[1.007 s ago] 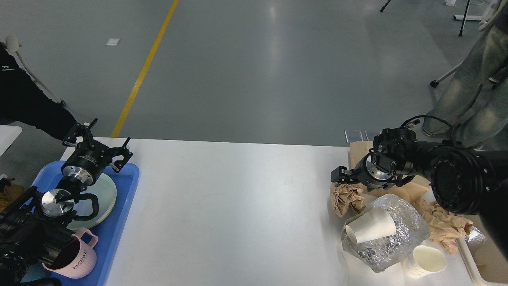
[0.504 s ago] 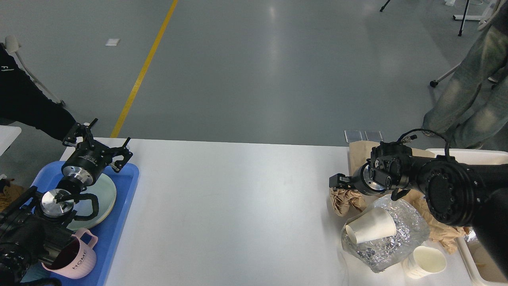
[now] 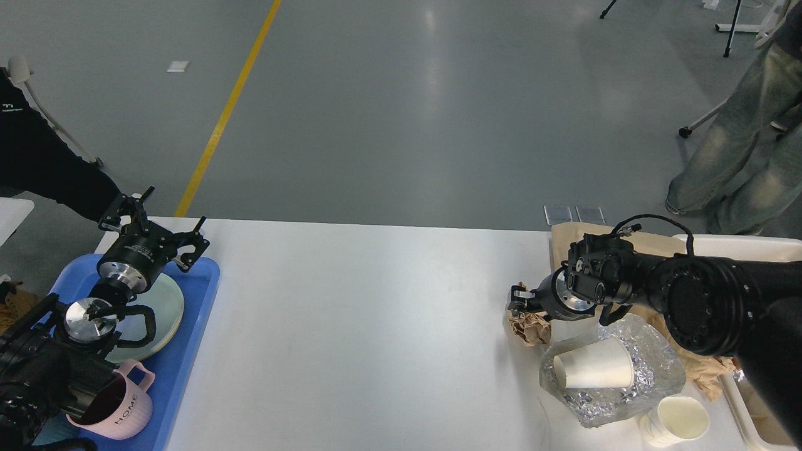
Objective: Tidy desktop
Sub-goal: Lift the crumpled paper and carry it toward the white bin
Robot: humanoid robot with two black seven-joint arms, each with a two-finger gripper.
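Right gripper (image 3: 519, 302) has shifted left and down onto crumpled brown paper (image 3: 527, 327); jaw state can't tell. Left gripper (image 3: 155, 227) hangs jaws spread over blue plastic tray (image 3: 202, 294). Pink mug (image 3: 122, 404) reads "HOME". Smooth white desktop (image 3: 357, 338) mid-span bare; crinkled foil (image 3: 651, 366) holds paper cup (image 3: 595, 371).

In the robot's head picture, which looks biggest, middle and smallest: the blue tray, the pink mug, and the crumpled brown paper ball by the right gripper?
Largest to smallest, as they look in the head view:
1. blue tray, though the picture's edge cuts off part of it
2. pink mug
3. crumpled brown paper ball, partly hidden by the right gripper
The mug sits nearer the camera, so the last two are unsure.
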